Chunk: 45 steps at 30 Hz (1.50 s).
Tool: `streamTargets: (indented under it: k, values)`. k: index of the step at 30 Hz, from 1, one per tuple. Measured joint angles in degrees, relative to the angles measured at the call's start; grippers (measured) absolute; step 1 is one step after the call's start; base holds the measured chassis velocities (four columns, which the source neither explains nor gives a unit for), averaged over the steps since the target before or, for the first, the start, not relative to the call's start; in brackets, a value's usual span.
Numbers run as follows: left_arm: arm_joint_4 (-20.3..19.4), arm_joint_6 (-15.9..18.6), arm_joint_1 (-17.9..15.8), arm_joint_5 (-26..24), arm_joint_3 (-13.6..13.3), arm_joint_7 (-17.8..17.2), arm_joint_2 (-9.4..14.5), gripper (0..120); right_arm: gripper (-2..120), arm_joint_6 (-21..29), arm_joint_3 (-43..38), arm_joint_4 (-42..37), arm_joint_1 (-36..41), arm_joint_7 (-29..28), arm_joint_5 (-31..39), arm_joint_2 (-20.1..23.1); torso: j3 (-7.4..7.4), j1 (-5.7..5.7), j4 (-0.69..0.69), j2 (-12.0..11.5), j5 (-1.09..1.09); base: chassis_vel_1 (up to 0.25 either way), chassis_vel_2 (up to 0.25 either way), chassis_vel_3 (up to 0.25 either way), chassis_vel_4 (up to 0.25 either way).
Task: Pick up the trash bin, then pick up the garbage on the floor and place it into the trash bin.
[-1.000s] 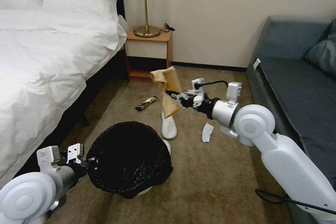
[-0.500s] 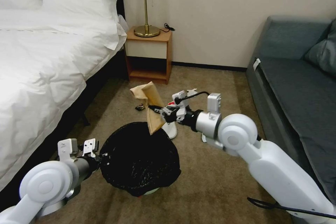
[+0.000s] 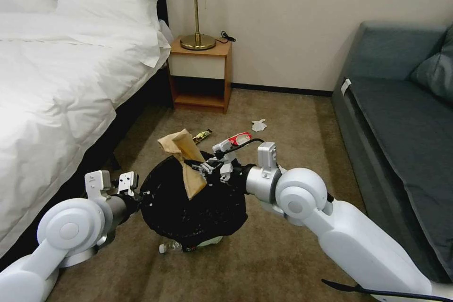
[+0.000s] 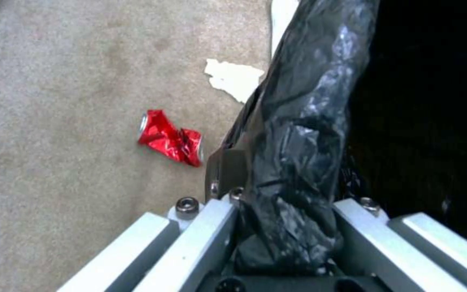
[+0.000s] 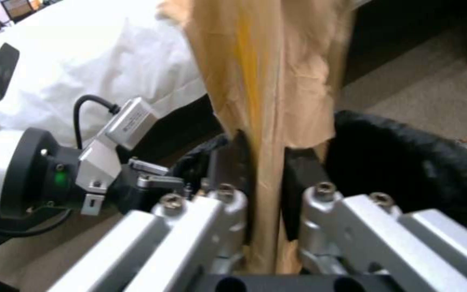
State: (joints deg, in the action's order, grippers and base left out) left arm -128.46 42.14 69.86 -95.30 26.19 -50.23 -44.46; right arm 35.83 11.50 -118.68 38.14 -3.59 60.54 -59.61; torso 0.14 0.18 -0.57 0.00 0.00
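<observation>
The trash bin [image 3: 193,207] wears a crinkly, glossy black plastic liner. The paper bag [image 3: 185,163] is matt tan paper, creased. The floor [image 3: 292,118] is rough, short-piled brown carpet. A crushed red can [image 4: 171,138] shines like foil. Both pincers show brushed, silvery metal links [image 5: 190,227].

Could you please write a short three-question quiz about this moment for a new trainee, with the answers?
1. True or false: the right gripper holds the tan paper bag over the trash bin.
2. What does the left gripper clamp? A) a pillow B) the bin's bag-lined rim C) the lamp
3. What red litter lies on the carpet beside the bin in the left wrist view?

Key:
1. True.
2. B.
3. A crushed red can.
</observation>
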Motion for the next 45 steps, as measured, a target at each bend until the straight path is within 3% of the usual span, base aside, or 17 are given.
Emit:
streamTargets:
  k: [5,8,13,14,20,22,28,34,40,45]
  values:
    - [0.13,0.0,0.09,-0.26,0.92,0.01,-0.04,0,37,0.02,0.55,-0.25,-0.58,-1.06,0.24,-1.16,0.0,0.0,0.0,0.0,0.0,0.0,0.0,0.0,0.0]
    - [0.1,0.0,0.32,-0.38,1.39,0.05,0.01,0,42,-0.01,0.54,-0.25,-0.67,-1.11,0.25,-1.22,0.0,0.0,0.0,0.0,0.0,0.0,0.0,0.0,0.0]
    - [-0.2,0.0,1.17,-0.68,3.18,0.26,0.24,0,67,-0.28,-1.28,-0.53,-1.35,-1.15,0.5,-0.91,0.0,-0.01,0.0,0.0,0.0,0.0,0.0,0.0,0.0]
    - [-0.2,0.0,1.17,-0.68,3.18,0.26,0.24,0,67,-0.28,-1.28,-0.53,-1.35,-1.15,0.5,-0.91,0.0,-0.01,0.0,0.0,0.0,0.0,0.0,0.0,0.0]
    - [0.5,0.0,1.21,-0.71,5.14,0.84,0.3,0,89,-0.09,-7.69,1.01,-4.03,-2.19,2.29,-1.89,0.0,-0.01,0.01,0.0,0.0,0.0,0.0,0.0,0.0]
    - [0.54,0.0,1.03,-1.26,6.49,1.08,0.93,0,97,0.49,-11.83,4.86,-5.51,-0.71,1.81,-1.59,0.0,0.0,0.01,0.0,0.01,0.0,0.0,0.0,0.0]
    - [0.06,0.0,2.33,-1.85,9.44,1.34,1.44,0,100,0.36,-15.69,10.57,-5.39,5.77,-1.57,1.35,0.0,0.0,0.01,0.0,0.01,0.0,0.0,0.0,0.0]
    - [-0.13,0.0,2.36,-2.97,12.1,1.24,1.69,0,100,-1.24,-17.23,16.69,-0.58,14.16,-4.13,5.14,0.0,-0.01,0.0,0.0,0.02,0.0,0.0,0.0,0.0]
    - [-0.43,0.0,1.9,-2.38,12.65,1.38,1.81,0,100,-5.07,-18.44,19.28,5.51,15.46,-9.54,5.01,0.0,0.0,0.0,0.0,0.02,0.0,0.0,0.0,0.0]
    - [-0.17,0.0,4.09,-1.73,14.72,2.24,1.94,0,100,-5.85,-23.05,16.92,15.53,14.5,-11.86,5.37,-0.01,-0.01,-0.01,0.01,-0.01,0.0,0.0,0.0,0.0]
